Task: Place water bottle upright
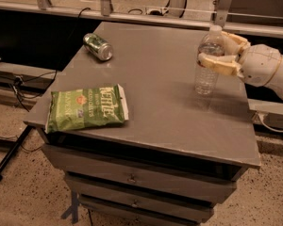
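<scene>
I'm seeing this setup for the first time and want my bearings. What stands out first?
The gripper reaches in from the right, shut on the upper part of a clear water bottle standing upright toward the right rear of the table. A green chip bag lies flat at the front left corner, and a green can lies on its side at the rear left.

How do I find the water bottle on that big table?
Look at the grey table, then go to its right side in the picture, where the robot's gripper is clamped around something. That clear, ribbed water bottle with a white cap stands upright, unlike the green can lying on its side and the flat green chip bag.
</scene>
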Controlling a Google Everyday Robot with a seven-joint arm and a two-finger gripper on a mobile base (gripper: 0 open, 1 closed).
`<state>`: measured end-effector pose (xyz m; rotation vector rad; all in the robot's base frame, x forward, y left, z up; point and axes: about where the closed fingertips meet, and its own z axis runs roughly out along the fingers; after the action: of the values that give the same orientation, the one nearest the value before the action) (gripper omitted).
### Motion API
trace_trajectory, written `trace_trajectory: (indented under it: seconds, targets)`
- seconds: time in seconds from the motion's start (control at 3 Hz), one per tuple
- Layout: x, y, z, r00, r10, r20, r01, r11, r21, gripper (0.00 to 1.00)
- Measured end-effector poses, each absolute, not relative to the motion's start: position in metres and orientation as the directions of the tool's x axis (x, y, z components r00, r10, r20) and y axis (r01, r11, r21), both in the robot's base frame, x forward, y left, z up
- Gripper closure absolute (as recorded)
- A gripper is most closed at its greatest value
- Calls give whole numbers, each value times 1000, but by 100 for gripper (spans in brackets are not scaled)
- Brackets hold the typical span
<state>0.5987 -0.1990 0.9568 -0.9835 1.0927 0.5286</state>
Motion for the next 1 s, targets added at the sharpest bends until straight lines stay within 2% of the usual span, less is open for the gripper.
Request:
trace_trajectory:
  seconds: [0.33, 1.0]
  targets:
    - [600, -198, 956, 350, -70, -934, -799, 497, -337, 100]
    - [601, -196, 965, 362, -51, -931, -793, 508, -336, 100]
